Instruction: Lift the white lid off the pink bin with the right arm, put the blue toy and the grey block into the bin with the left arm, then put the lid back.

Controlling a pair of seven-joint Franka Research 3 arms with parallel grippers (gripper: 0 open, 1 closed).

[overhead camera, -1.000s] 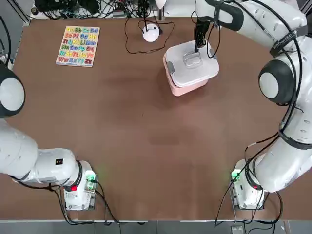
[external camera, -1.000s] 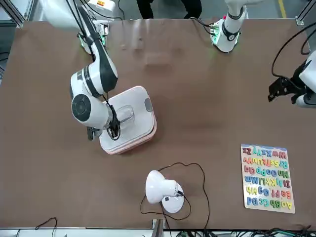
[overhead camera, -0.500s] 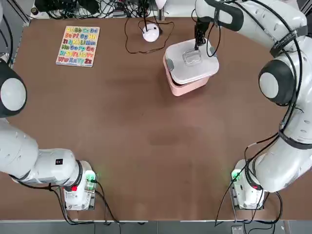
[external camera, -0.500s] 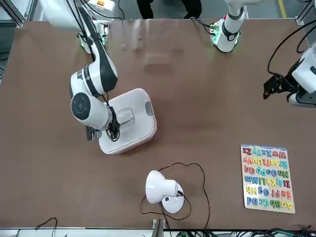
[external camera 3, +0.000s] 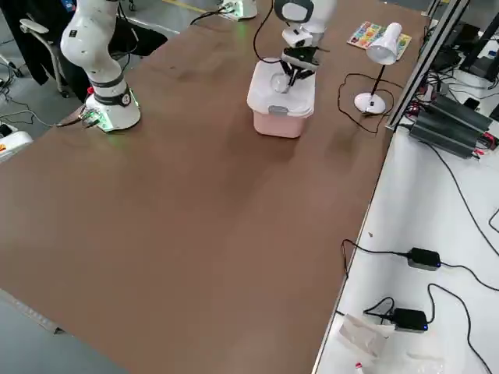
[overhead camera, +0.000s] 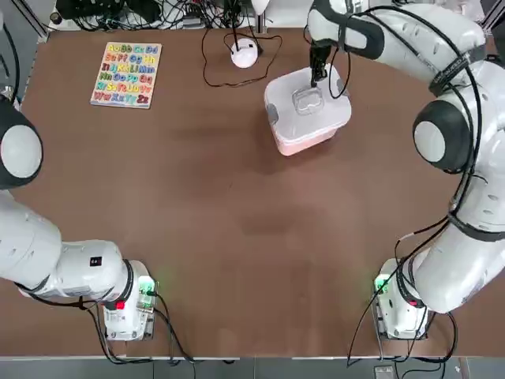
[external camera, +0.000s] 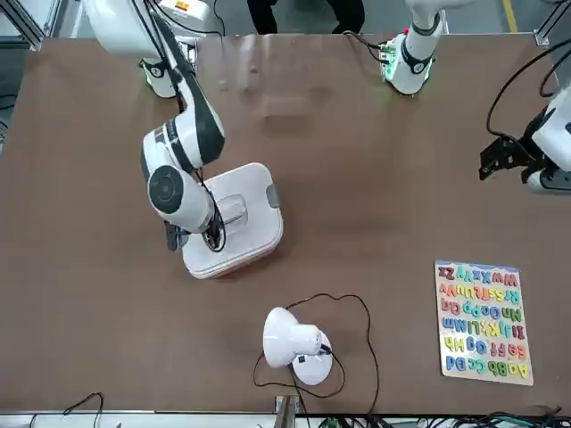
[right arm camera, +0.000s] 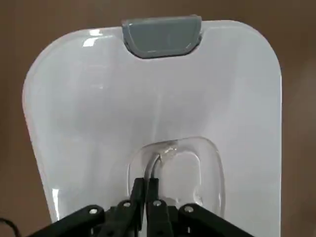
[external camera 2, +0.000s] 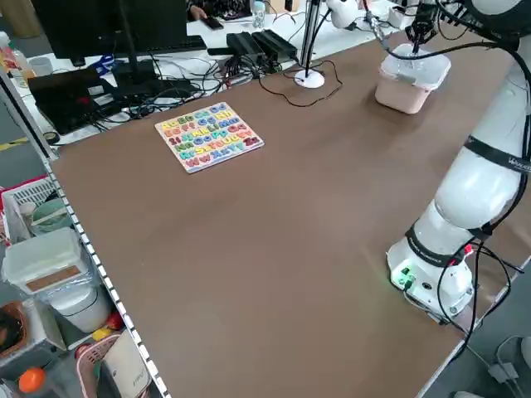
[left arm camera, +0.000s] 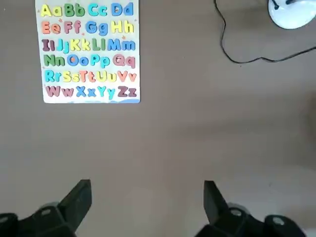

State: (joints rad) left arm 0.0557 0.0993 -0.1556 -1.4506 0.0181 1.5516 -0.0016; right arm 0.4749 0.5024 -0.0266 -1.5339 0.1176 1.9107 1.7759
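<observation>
On the brown table (overhead camera: 229,221), white lid (right arm camera: 89,133) lies beneath the right hand (right arm camera: 146,181)

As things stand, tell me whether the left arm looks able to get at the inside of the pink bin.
Probably not: the white lid sits over the pink bin, and the right gripper is at its handle.

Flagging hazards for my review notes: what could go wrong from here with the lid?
The right tool is closed at the handle of the white lid; a thin grip there might slip or let the lid swing.

The lid sits on the pink bin, so if it catches on the rim, the bin could be dragged or tipped.
</observation>
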